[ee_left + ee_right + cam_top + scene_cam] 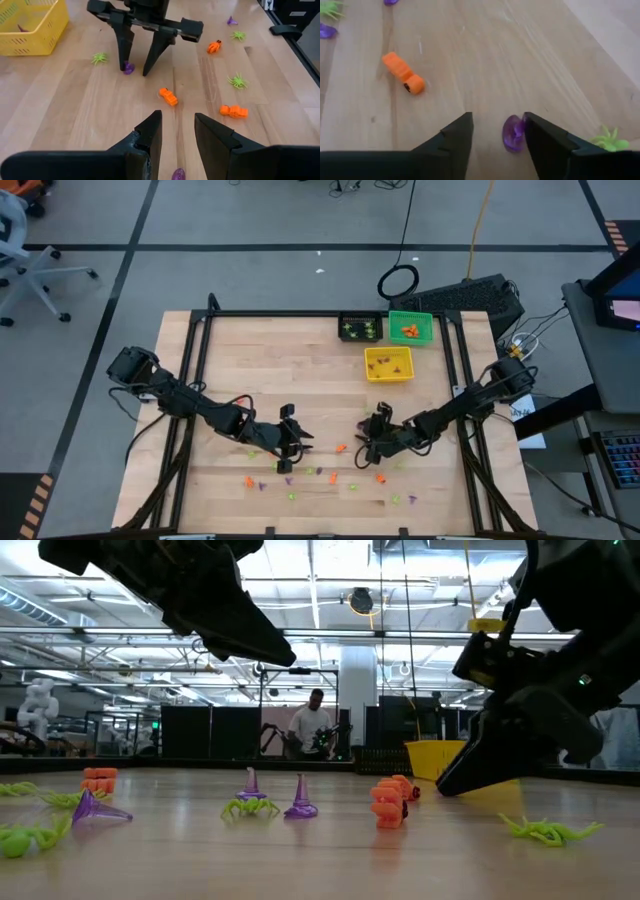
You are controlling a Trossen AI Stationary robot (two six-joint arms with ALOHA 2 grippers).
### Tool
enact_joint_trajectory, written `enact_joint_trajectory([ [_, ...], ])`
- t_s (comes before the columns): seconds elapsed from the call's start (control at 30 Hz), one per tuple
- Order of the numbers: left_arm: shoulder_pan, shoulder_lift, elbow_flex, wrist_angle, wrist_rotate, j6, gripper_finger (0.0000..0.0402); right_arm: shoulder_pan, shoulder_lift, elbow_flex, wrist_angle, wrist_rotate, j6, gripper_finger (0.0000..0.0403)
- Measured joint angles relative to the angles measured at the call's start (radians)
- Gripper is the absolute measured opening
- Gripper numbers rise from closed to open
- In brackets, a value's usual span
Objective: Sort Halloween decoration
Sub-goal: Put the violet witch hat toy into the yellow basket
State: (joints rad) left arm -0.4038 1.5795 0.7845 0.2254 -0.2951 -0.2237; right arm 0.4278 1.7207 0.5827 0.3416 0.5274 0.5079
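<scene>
Right claw [495,131] astride purple trinket [513,133]

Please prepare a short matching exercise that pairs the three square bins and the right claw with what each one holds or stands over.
Things:
1. black square plastic bin
2. green square plastic bin
3. yellow square plastic bin
4. right claw

Contents or place:
A. orange trinkets
B. open, low over the wooden table, a tiny purple trinket beside one finger
C. light-green trinkets
D. at least one purple trinket

Pairs: 1-C, 2-A, 3-D, 4-B
</scene>
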Motion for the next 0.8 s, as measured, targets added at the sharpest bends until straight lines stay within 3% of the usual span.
enact_joint_trajectory([
  [0.5, -0.003, 0.0, 0.0, -0.031, 0.001, -0.007, 0.0114, 0.005, 0.006, 0.0, -0.013, 0.0, 0.03, 0.0018],
  [0.63, -0.003, 0.0, 0.0, -0.033, 0.001, -0.007, 0.0114, 0.005, 0.006, 0.0, -0.013, 0.001, 0.03, 0.0014],
  [0.8, -0.003, 0.0, 0.0, -0.033, 0.002, -0.007, 0.0114, 0.005, 0.007, 0.0, -0.016, -0.005, 0.045, 0.0067],
])
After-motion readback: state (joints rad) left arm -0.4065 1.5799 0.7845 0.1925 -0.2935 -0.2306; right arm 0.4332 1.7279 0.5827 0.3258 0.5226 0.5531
